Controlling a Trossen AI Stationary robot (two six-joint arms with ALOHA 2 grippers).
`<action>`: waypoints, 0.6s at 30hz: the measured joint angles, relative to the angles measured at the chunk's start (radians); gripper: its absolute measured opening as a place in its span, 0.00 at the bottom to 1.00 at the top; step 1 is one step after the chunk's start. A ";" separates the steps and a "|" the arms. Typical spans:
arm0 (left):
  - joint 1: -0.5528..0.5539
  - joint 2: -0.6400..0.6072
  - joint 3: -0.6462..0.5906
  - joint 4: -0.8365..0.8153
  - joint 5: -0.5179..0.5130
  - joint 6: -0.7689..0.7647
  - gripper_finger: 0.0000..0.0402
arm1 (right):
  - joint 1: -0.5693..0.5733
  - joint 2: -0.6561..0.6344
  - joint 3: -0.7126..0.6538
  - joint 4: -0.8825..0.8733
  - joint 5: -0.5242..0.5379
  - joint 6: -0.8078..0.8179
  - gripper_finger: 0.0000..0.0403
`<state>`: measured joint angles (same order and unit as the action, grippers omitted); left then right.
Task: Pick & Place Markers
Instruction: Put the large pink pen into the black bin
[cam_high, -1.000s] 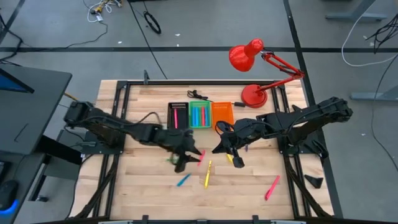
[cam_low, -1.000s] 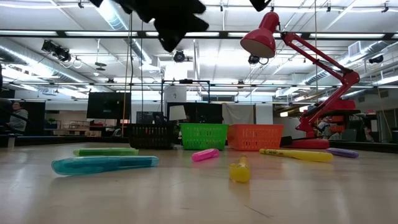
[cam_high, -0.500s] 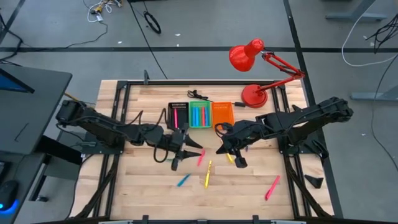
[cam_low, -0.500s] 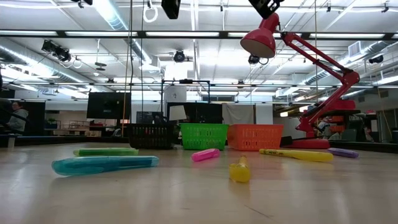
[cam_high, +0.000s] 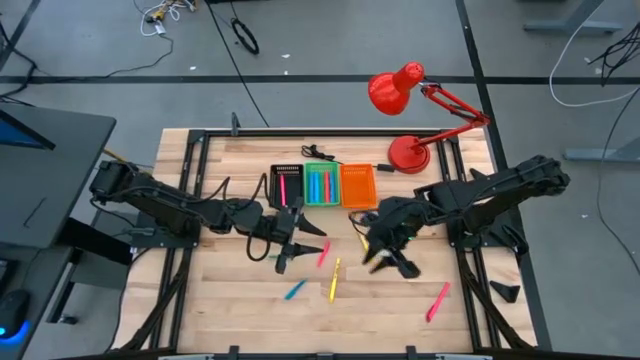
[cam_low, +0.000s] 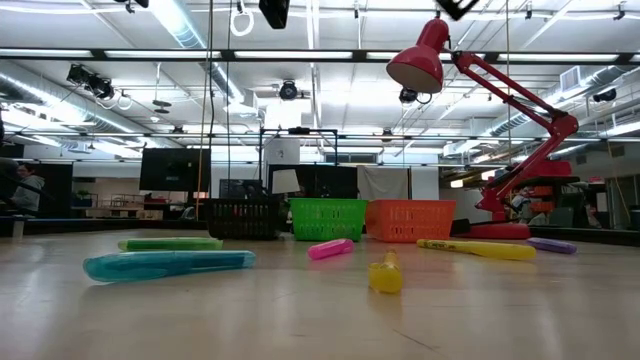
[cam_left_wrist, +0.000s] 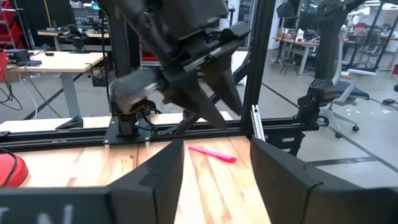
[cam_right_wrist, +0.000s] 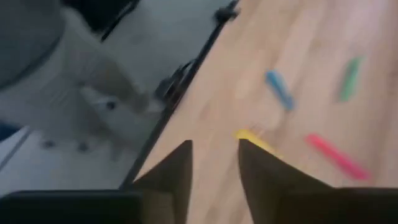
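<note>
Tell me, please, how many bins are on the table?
3, in one row: black bin at the left, green bin in the middle, orange bin at the right.

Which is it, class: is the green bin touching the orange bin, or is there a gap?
Cannot tell. The low view shows the green bin and orange bin meeting edge to edge, with no plain gap or contact.

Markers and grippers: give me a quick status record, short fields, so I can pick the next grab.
left gripper: open, holding nothing, in front of black bin
right gripper: open, holding nothing, above the table
green bin: several markers inside
orange bin: no marker visible
loose on table: centre pink marker; yellow marker; blue marker; right pink marker
</note>
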<state>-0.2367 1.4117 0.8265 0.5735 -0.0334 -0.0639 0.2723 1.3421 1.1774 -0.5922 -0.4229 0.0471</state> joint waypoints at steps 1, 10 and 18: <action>0.000 0.000 0.000 0.000 0.000 -0.001 0.50 | 0.016 -0.008 0.000 -0.027 -0.001 -0.005 0.37; 0.000 0.000 0.000 -0.003 0.000 -0.056 0.63 | 0.197 -0.088 0.000 -0.262 0.169 0.072 0.45; 0.000 0.000 0.000 -0.003 0.000 -0.056 0.62 | 0.361 -0.124 0.000 -0.423 0.198 0.217 0.45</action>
<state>-0.2368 1.4117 0.8266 0.5709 -0.0330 -0.1200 0.6338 1.2176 1.1778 -1.0154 -0.2252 0.2644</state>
